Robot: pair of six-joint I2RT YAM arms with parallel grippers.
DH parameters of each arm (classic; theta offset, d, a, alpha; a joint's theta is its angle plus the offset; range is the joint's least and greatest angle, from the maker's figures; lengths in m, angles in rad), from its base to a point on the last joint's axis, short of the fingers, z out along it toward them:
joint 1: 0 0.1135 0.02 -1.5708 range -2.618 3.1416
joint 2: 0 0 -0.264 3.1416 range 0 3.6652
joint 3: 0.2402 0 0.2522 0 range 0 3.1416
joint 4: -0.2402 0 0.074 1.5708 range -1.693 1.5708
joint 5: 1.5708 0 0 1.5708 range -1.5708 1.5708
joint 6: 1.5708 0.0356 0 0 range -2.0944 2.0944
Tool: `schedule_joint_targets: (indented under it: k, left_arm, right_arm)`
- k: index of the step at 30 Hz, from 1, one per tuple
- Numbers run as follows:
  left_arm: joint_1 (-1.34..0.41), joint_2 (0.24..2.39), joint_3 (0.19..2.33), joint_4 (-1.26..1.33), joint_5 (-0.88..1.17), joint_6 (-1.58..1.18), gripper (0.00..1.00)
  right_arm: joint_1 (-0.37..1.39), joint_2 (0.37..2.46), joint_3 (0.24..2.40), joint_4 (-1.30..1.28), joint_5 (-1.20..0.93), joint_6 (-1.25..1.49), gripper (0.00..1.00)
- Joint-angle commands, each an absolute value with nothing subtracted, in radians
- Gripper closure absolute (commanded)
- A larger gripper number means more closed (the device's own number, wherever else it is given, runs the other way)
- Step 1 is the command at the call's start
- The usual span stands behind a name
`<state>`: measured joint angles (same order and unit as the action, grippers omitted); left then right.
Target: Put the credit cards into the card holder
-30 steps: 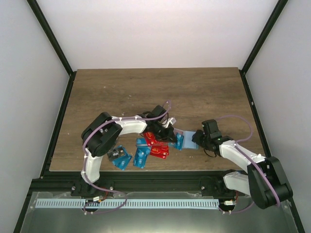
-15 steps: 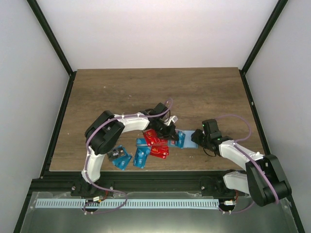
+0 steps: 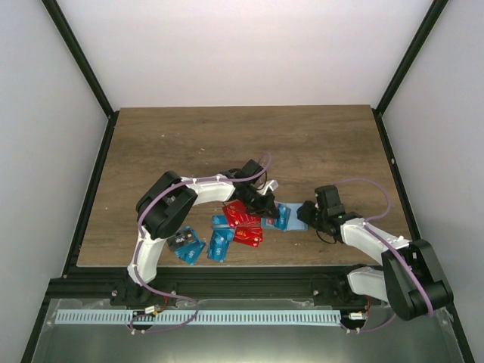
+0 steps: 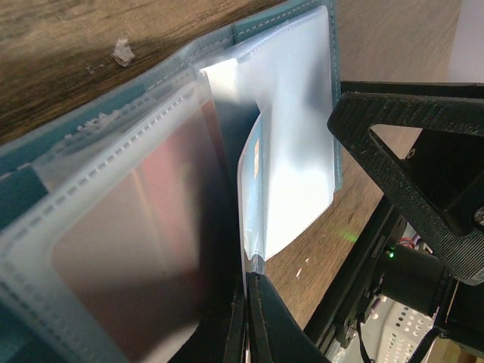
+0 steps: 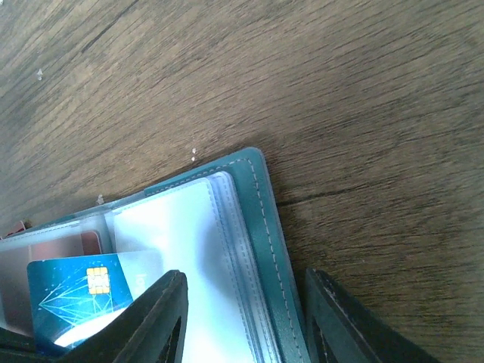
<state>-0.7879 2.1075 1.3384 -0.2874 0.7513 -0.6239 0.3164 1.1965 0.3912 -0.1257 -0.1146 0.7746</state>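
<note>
Card holder, teal-blue stitched pouch: lying open on wooden worktop. Left end effector, clamped on glossy blue chip card, edging inward, insertion seemingly beginning; right end effector, half-open, narrowing astride pouch edge.

Light: bright, even, from above. Shadows: soft, on table. Glare: white on plastic sleeves. Blur: left wrist foreground.

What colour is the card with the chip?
The card is blue with thin pale lines; right wrist view.
</note>
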Motion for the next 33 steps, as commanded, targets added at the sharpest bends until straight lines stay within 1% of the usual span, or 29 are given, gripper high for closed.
schedule_joint_targets:
  k: [1, 12, 26, 33]
  left_arm:
    - [-0.776, 2.135, 1.351, -0.291, 0.713, -0.633, 0.96]
    - [-0.769, 2.145, 1.358, -0.272, 0.708, -0.647, 0.96]
    - [-0.790, 2.135, 1.291, -0.166, 0.694, -0.729, 0.96]
    - [-0.812, 2.148, 1.293, -0.178, 0.689, -0.705, 0.96]
  right_arm:
    - [0.313, 1.200, 0.356, -0.158, -0.176, 0.774, 0.56]
    - [0.314, 1.201, 0.328, -0.125, -0.237, 0.788, 0.57]
    - [0.315, 1.184, 0.289, -0.078, -0.323, 0.839, 0.59]
    - [0.316, 1.180, 0.293, -0.077, -0.332, 0.832, 0.59]
